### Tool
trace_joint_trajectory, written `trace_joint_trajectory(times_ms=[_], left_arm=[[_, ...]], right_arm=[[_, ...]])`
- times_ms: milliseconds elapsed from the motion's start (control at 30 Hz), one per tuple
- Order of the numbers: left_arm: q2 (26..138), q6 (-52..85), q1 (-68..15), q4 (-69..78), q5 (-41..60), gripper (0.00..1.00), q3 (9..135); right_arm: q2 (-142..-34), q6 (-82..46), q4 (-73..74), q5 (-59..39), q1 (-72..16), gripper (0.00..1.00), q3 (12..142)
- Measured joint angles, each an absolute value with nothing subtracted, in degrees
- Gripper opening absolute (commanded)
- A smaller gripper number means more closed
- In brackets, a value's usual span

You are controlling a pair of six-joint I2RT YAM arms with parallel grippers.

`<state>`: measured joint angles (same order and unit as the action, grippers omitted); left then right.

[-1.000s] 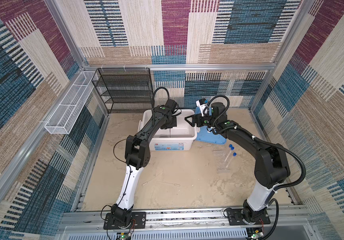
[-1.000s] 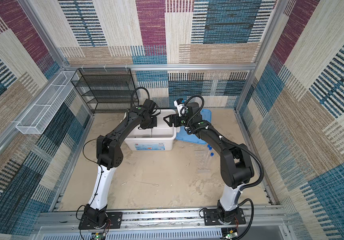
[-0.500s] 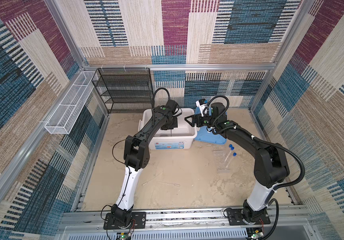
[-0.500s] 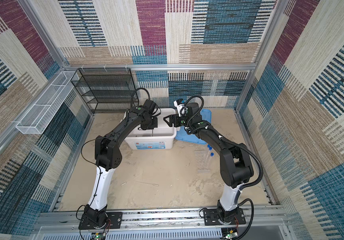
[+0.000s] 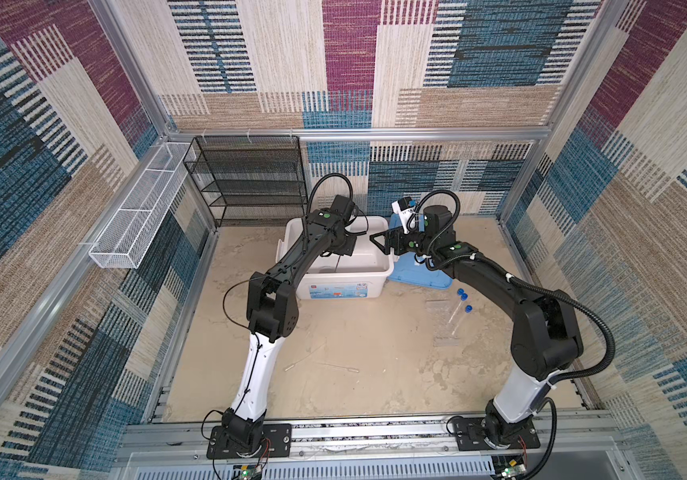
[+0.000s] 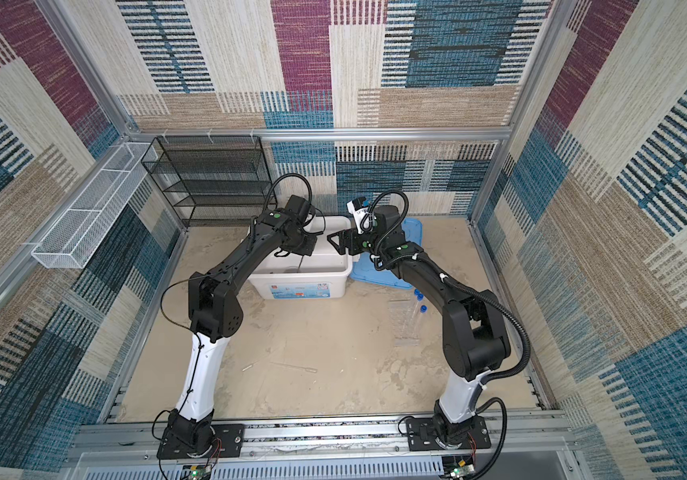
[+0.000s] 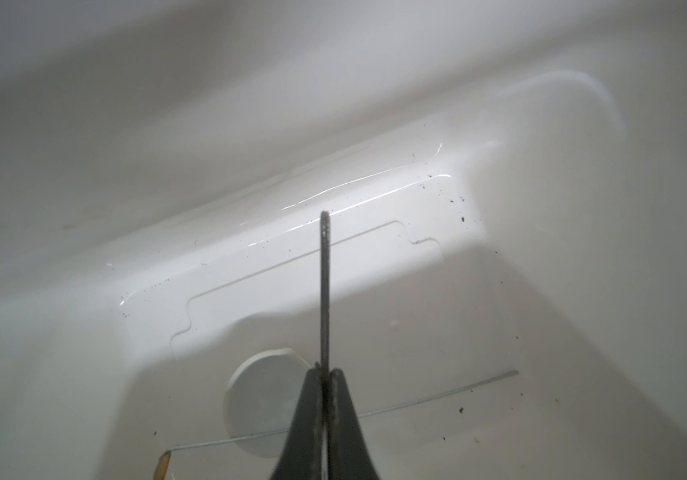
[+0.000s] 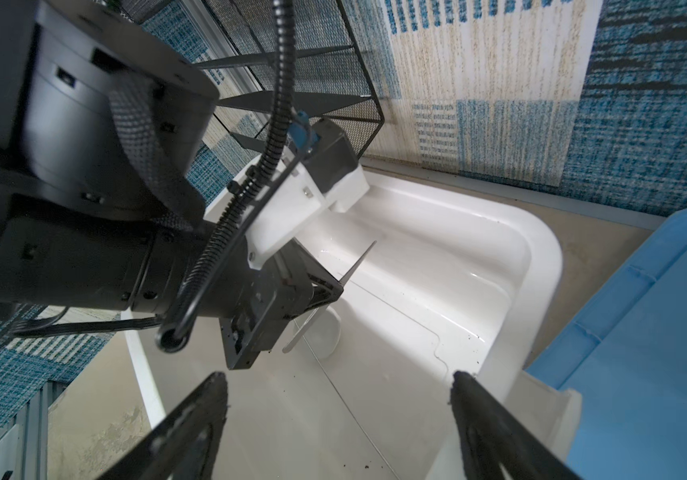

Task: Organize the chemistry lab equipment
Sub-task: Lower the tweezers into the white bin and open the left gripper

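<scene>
1. Little has moved in the last second. My left arm has shifted a touch over the tub [image 5: 375, 270], and my right has kept its post at the rim.
2. My left gripper [image 7: 326, 374] is clenched on the tweezers [image 7: 324, 291], which hang inside the tub above its floor. They are not yet let go.
3. My right gripper [image 8: 337, 376] is spread wide and empty. It sits at the tub's corner, beside the lid [image 8: 645, 332].
4. Done, as I judge it: the dish [image 7: 258, 395] and the spoon [image 7: 437, 394] already lie on the tub floor, and the spoon crosses the dish.
5. Left to do: drop the tweezers, then fetch the tubes [image 5: 464, 296], the rack [image 5: 443, 328] and the droppers [image 5: 335, 366]. All of these are out on the table, well apart from the tub. I cannot tell whether the tubes sit in the rack or only lie against it.
6. Materials:
   - The tweezers are thin flat steel with a ridged tip.
   - The spoon is a wire-slim rod.
   - The dish is a smooth white disc.
   - The tub is glossy white plastic with rounded corners, and dark grit speckles its floor.
   - The tubes and rack are clear, so they are hard to make out against the sandy tabletop.
</scene>
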<state>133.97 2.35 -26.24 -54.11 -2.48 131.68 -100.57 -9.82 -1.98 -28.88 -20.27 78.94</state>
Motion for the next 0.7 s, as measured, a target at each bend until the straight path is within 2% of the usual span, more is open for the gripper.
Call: trace_joint_trajectory(times_ms=[267, 700], left_arm=[[134.0, -3.2, -26.3, -51.6, 1.9, 0.0, 126.3], [134.8, -6.1, -26.4, -44.3, 1.8, 0.01, 120.5]], right_arm=[[-100.7, -8.3, -2.0, -28.5, -20.3, 0.86, 78.9], [-101.4, -8.1, -2.0, -28.9, -20.3, 0.86, 79.0]])
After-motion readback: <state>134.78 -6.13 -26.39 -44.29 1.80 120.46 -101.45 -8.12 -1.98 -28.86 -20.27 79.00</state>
